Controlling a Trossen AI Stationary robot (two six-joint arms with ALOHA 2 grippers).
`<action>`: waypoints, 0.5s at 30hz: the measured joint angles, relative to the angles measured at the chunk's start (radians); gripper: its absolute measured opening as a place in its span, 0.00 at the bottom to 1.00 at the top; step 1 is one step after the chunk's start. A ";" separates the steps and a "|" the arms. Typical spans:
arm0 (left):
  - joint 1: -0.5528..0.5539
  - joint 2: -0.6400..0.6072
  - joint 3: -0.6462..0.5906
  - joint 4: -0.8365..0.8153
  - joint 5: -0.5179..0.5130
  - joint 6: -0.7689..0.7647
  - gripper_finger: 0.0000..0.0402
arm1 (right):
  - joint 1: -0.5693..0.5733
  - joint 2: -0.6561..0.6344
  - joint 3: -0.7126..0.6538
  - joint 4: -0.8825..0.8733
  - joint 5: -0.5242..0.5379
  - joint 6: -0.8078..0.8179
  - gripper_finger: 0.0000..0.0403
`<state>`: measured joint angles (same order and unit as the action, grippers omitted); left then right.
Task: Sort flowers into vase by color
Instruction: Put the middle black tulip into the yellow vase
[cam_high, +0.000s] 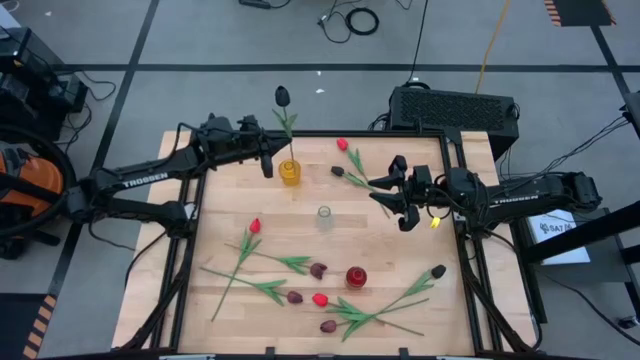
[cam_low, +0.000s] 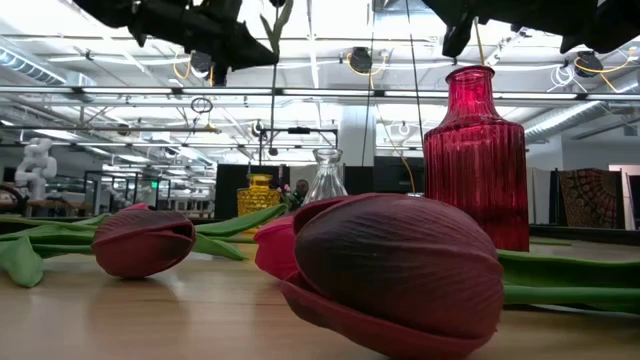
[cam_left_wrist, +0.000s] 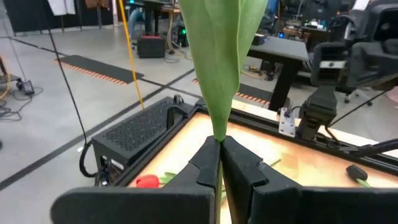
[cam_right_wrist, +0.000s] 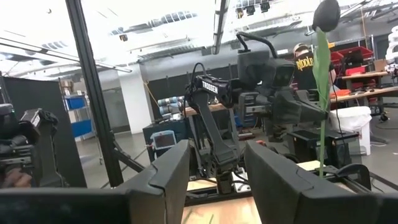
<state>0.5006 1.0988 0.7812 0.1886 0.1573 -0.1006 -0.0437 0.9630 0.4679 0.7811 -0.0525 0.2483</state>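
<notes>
Maroon tulip (cam_low: 400, 265) foreground; left gripper (cam_left_wrist: 221, 155) pinches near-black tulip (cam_high: 283, 96).

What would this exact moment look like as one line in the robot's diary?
left claw: shut on near-black tulip, over yellow vase | right claw: open, empty, waiting at table's right | clear vase, red vase: empty

near-black tulip (cam_high: 283, 97) upright at upper centre of the high view, stem running down toward the yellow vase (cam_high: 290, 172). clear vase (cam_high: 324, 217) mid-frame; red vase (cam_high: 356, 277) lower centre. red tulip (cam_high: 254, 227) left of centre, another (cam_high: 342, 145) upper centre. maroon tulips (cam_high: 318, 270) lie flat along the lower surface, stems crossing.
</notes>
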 joint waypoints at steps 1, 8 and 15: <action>0.008 0.000 -0.008 0.004 0.001 -0.006 0.04 | 0.000 0.000 0.000 0.000 0.000 -0.001 0.37; 0.042 0.000 -0.080 0.084 -0.040 -0.031 0.04 | 0.000 0.000 0.000 0.000 0.000 -0.002 0.37; 0.068 0.000 -0.146 0.164 -0.058 -0.051 0.04 | 0.000 0.000 0.000 -0.008 0.000 -0.002 0.37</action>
<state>0.5688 1.0992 0.6350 0.3524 0.0994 -0.1515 -0.0437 0.9630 0.4679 0.7727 -0.0525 0.2463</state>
